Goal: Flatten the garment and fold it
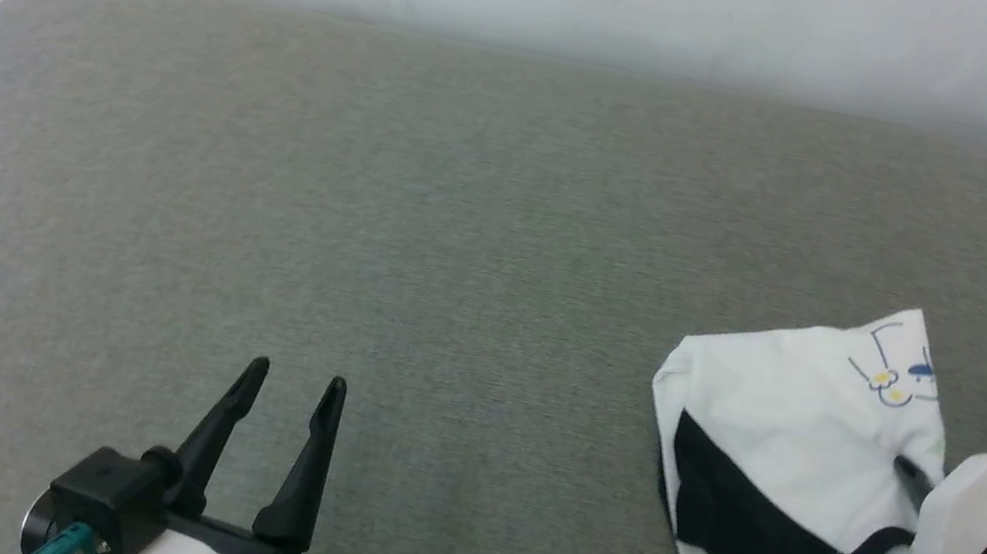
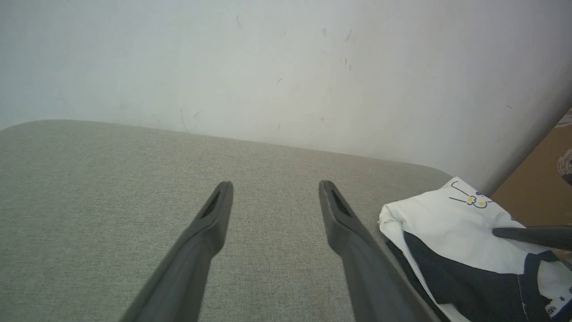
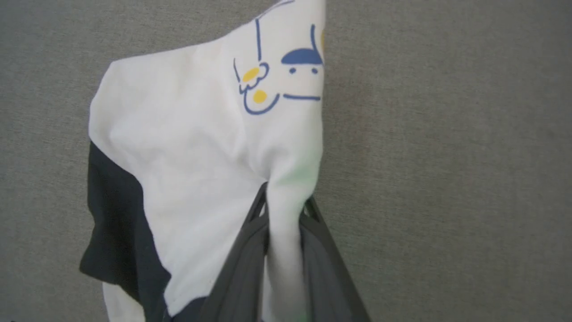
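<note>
Right fingers [image 3: 243,255] pinch a white fold of the garment [image 3: 192,147], which lies bunched on the bench [image 1: 464,211] just beyond them; left fingers [image 1: 305,467] gape empty, well apart. Best draw slowly, keeping the pinch firm.

The left gripper [image 1: 298,375] sat at the lower left of the head view. Its two long dark fingers were spread wide apart and pointed up and forward, with nothing between them. The right gripper [image 3: 286,199] was pinched together on a bunched white fold of the garment [image 3: 187,147], the cloth squeezed between both fingers. In the head view its pale wrist [image 1: 968,523] angled in from the right edge, and what seemed to be one dark fingertip [image 1: 910,474] lay against the cloth.
</note>
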